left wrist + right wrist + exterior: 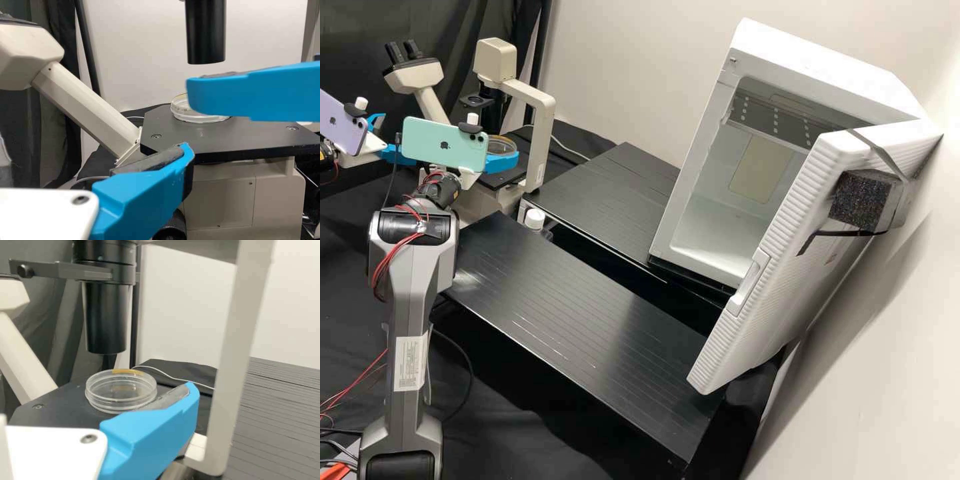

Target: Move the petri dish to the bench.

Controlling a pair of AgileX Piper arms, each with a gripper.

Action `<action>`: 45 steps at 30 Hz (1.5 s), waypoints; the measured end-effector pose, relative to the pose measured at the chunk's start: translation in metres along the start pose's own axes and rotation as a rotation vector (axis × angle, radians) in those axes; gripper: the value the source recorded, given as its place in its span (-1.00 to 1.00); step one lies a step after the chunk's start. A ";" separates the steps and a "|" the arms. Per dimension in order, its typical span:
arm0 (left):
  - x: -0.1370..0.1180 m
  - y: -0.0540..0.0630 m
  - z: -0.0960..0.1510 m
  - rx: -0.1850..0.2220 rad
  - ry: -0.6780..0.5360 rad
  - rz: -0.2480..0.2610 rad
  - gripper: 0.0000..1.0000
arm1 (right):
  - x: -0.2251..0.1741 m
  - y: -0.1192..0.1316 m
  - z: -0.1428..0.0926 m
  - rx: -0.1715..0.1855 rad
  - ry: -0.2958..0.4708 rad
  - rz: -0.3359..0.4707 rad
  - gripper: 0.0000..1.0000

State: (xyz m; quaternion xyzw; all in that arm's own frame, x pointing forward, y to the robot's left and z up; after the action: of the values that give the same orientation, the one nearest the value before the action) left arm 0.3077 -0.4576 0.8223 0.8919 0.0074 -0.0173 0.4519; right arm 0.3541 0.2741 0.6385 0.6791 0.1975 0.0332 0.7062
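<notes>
Because the left fingers (145, 195) and right fingers (150, 437) stand open and empty, centre the right pair around the petri dish (117, 401) just beyond; close lightly.

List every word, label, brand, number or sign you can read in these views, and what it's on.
No words or numbers can be read.
White label on an arm's grey link: print too small to read.
Mint phone: a logo on its back, no legible words.
Lilac phone: a logo too, no legible words.
Petri dish: no readable marking.
</notes>
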 end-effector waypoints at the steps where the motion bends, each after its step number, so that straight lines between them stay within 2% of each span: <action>1: 0.000 0.000 0.000 0.000 0.000 0.000 1.00 | 0.002 -0.001 0.000 -0.002 -0.003 0.000 1.00; 11: 0.000 0.000 0.000 0.000 0.000 0.000 1.00 | 0.026 -0.015 0.003 -0.032 -0.062 -0.018 1.00; 12: 0.000 0.000 0.000 0.000 0.000 0.000 1.00 | 0.028 -0.017 0.004 -0.045 -0.066 -0.027 1.00; 17: 0.000 0.000 0.000 0.000 0.000 0.000 1.00 | 0.038 -0.022 0.003 -0.047 -0.080 -0.041 1.00; 20: 0.000 0.000 0.000 0.000 0.000 0.000 1.00 | 0.043 -0.023 0.001 -0.025 -0.083 -0.041 1.00; 24: 0.000 0.000 0.000 0.000 0.000 0.000 1.00 | 0.048 -0.023 -0.001 -0.022 -0.090 -0.040 1.00; 30: 0.000 0.000 0.000 0.000 0.000 0.000 1.00 | 0.055 -0.024 -0.002 -0.031 -0.098 -0.030 1.00; 35: 0.000 0.000 0.000 0.000 0.000 0.000 1.00 | 0.057 -0.032 0.002 -0.046 -0.114 -0.043 1.00; 39: 0.000 0.000 0.000 0.000 0.000 0.000 1.00 | 0.057 -0.038 0.001 -0.080 -0.125 -0.051 1.00; 45: 0.000 0.000 0.000 0.000 0.000 0.000 1.00 | 0.059 -0.040 0.002 -0.094 -0.167 -0.055 1.00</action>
State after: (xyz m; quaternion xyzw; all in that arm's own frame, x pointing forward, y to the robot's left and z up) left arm 0.3077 -0.4576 0.8223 0.8919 0.0074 -0.0173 0.4519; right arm 0.3999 0.2881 0.5858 0.6400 0.1545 -0.0337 0.7520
